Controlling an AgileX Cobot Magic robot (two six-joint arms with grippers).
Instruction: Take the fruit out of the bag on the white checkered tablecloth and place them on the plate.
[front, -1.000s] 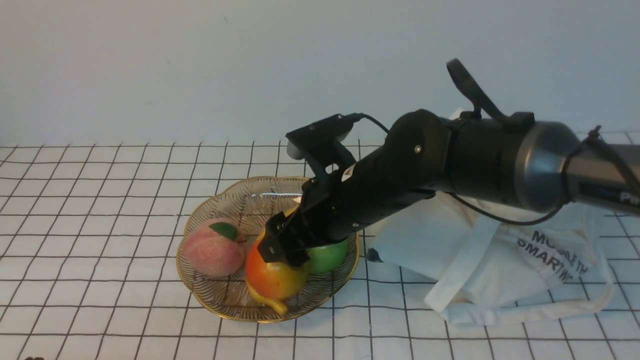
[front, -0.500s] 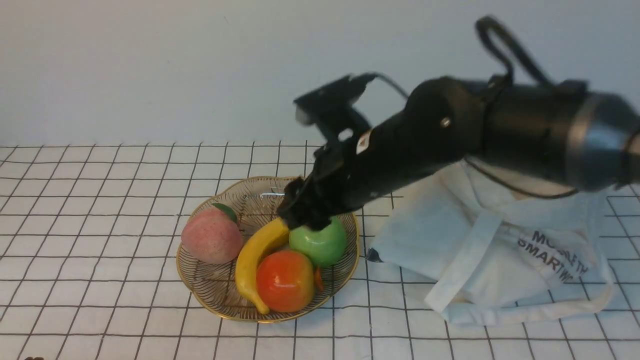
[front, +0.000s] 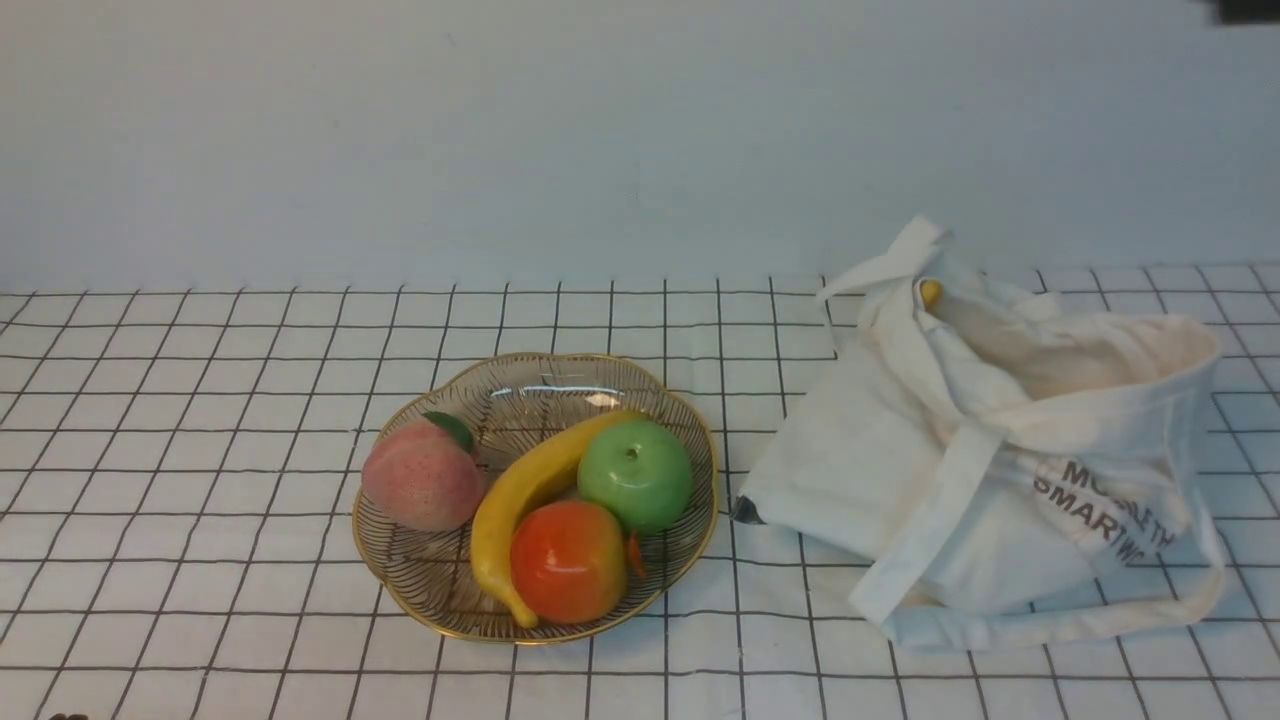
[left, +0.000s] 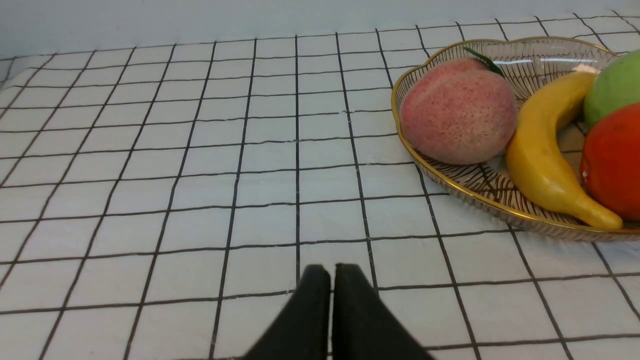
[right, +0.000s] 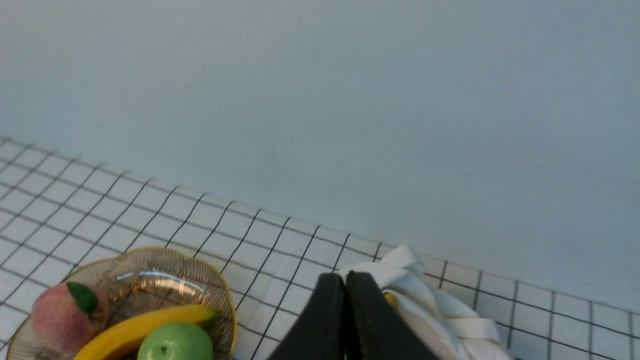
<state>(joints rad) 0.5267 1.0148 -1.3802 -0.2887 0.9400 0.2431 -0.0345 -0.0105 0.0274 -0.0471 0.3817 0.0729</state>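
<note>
Four fruits fill the glass plate (front: 530, 385), the orange-red fruit (front: 568, 560) frontmost, touching the banana (front: 525, 485). Both the left hand (left: 332, 280) and right hand (right: 345, 287) are pinched closed, empty; something yellow (front: 930, 292), perhaps fruit, peeks from the tote bag (front: 960, 470).

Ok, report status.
Left pincer shut, empty. Right pincer shut, empty. Fruit on plate. Yellow bit showing in bag mouth.

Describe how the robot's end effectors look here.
The left end effector and the right end effector look alike: two matte black fingers each, flat-sided and tapering to rounded tips. No cables, labels or markings show on them. Almost nothing of the arms themselves is in view.
</note>
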